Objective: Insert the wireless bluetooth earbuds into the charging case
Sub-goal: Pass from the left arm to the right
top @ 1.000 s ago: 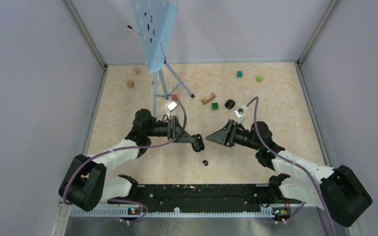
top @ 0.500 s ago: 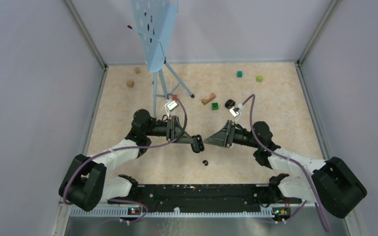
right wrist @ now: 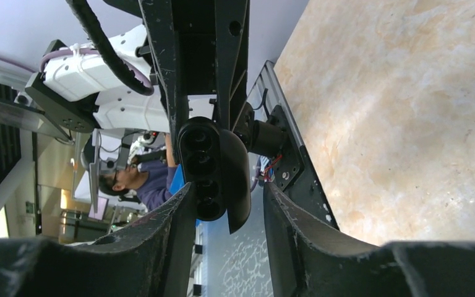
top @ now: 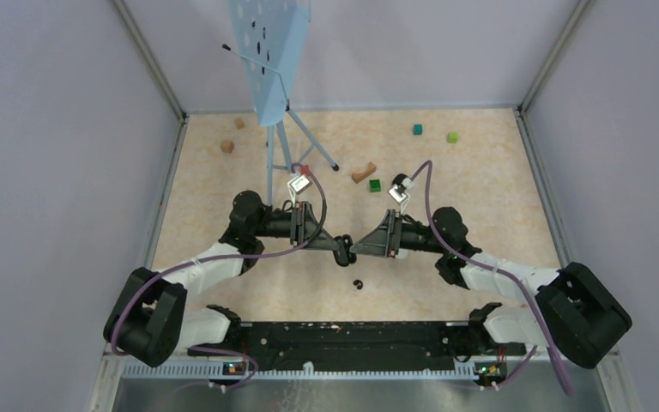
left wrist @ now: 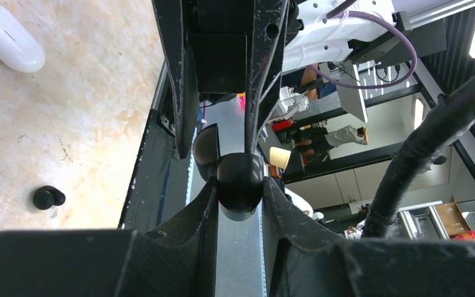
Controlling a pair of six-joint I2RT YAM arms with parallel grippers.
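Case (right wrist: 213, 167) sits clamped in your left pincer (left wrist: 238, 185), lid open. Right pincer (right wrist: 226, 198) straddles it; whether it grips, you cannot tell.

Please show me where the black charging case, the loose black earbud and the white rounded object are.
black charging case (right wrist: 204, 164): right wrist view, on its open inner face with the sockets.
loose black earbud (left wrist: 48, 197): left wrist view, on its round body.
white rounded object (left wrist: 7, 37): left wrist view, on its upper surface.

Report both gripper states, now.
Left gripper: shut on the black charging case.
Right gripper: open, jaws either side of it, gap on one side.
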